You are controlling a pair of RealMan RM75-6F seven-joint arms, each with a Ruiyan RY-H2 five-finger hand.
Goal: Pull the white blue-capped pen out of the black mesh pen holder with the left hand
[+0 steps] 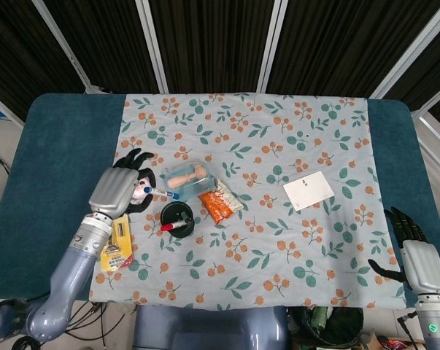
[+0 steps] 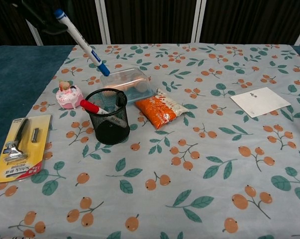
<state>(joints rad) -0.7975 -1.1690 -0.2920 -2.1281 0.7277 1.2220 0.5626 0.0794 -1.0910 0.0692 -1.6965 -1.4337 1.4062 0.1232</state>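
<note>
The white blue-capped pen point(image 2: 80, 41) hangs tilted in the air, clear of the black mesh pen holder point(image 2: 108, 124), its lower blue end above and behind the holder's rim. My left hand point(image 1: 117, 189) grips the pen's upper end; in the chest view only dark fingers point(image 2: 39, 14) show at the top left edge. From the head view the pen point(image 1: 161, 193) sticks out to the right of the hand, its tip just behind the holder point(image 1: 177, 217). A red-capped marker point(image 2: 91, 106) stays leaning in the holder. My right hand point(image 1: 415, 257) hovers open at the table's right front corner.
A pink cake toy point(image 2: 69, 96) sits left of the holder, with a razor pack point(image 2: 20, 147) nearer the front. Behind the holder lies a clear plastic box point(image 2: 127, 82), and an orange snack bag point(image 2: 159, 108) to its right. A white card point(image 2: 257, 101) rests far right.
</note>
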